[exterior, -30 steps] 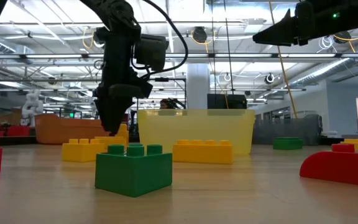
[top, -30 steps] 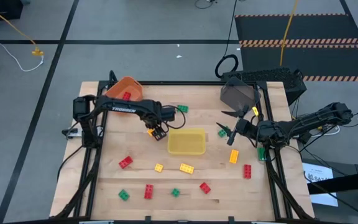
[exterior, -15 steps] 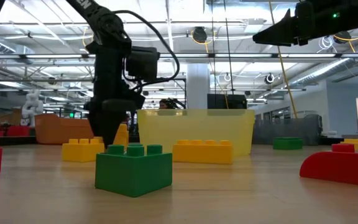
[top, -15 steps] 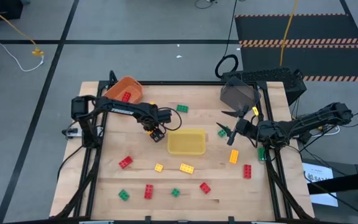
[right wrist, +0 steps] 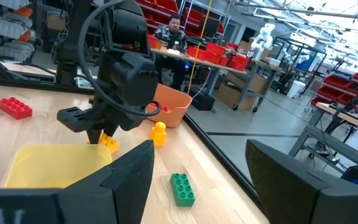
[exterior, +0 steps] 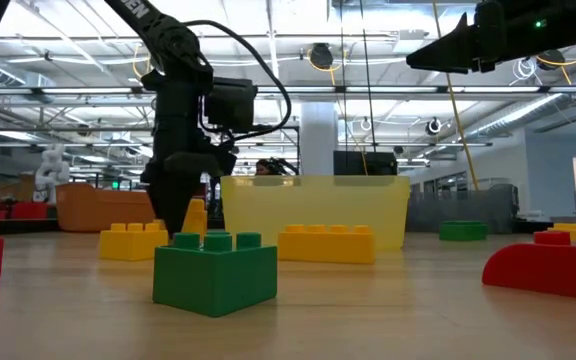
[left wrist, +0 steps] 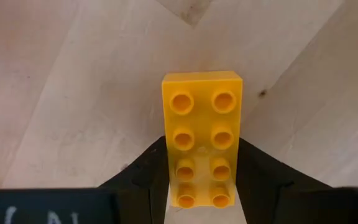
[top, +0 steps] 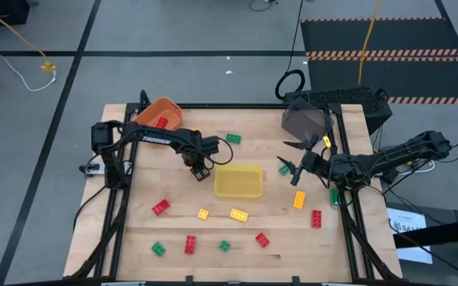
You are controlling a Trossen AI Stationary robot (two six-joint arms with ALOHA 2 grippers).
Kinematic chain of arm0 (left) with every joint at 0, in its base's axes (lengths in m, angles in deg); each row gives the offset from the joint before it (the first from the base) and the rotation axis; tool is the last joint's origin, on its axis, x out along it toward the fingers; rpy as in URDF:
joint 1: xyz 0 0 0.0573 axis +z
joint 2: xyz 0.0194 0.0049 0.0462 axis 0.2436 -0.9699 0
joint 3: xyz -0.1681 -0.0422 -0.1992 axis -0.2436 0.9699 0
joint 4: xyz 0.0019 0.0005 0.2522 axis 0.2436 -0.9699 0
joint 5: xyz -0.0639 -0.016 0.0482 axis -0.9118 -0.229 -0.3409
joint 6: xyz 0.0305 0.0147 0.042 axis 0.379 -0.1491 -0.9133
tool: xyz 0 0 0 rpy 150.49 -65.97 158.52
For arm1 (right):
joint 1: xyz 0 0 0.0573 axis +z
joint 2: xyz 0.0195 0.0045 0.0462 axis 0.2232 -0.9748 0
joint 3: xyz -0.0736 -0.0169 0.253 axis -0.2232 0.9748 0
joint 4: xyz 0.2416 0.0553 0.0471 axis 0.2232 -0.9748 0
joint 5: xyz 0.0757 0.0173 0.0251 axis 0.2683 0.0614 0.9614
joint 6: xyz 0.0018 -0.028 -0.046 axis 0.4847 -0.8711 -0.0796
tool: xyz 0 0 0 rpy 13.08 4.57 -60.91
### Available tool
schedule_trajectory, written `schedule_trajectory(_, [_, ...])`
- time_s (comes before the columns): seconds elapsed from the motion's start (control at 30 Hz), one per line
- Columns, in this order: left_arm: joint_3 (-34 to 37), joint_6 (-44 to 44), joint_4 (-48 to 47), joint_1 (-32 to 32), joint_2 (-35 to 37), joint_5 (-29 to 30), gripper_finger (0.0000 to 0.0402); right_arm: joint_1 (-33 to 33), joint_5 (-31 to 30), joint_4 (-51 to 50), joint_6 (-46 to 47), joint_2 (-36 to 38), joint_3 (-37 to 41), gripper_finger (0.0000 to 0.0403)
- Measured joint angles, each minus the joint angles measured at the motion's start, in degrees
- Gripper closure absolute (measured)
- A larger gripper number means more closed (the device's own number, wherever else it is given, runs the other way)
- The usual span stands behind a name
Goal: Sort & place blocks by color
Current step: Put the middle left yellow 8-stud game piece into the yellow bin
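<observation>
The left gripper (left wrist: 199,180) has its fingers closed on a yellow block (left wrist: 201,135) lying on the table (top: 277,230), with the yellow bin (top: 239,181) close at its 4 o'clock, while the right gripper (top: 293,165) waits wide open, holding nothing, at the bin's 3 o'clock.

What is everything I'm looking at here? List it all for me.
red blocks: five, red, one in the orange bin, four loose
green blocks: about five, green, scattered
yellow blocks: about five, yellow, one gripped, the rest loose
orange bin: one, far left corner
yellow bin: one, mid-table
dark grey bin: one, far right
table: one, wood
person: one, beyond the table
left gripper: closed on a yellow block
right gripper: open, raised
</observation>
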Motion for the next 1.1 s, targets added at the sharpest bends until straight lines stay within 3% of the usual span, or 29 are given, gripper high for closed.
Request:
schedule_trajectory(0.23, [-5.95, -2.41, -9.80, 1.54, -0.48, -2.33, 0.0260, 0.00, 0.00, -0.11, -0.63, 0.02, 0.00, 0.0156])
schedule_trajectory(0.67, [-25.11, -5.07, -14.16, -3.47, 0.79, -1.96, 0.0260, 0.00, 0.00, -0.11, -1.51, 0.02, 0.00, 0.0156])
schedule_trajectory(0.87, [-25.70, -4.15, -8.13, -9.34, 0.81, -1.75, 0.0260, 0.00, 0.00, -0.12, -1.51, 0.01, 0.00, 0.0156])
schedule_trajectory(1.1, [-25.72, -2.62, -7.52, -13.27, 0.76, 1.37, 0.0260, 0.00, 0.02, 0.66, -0.87, 0.01, 0.00, 0.0156])
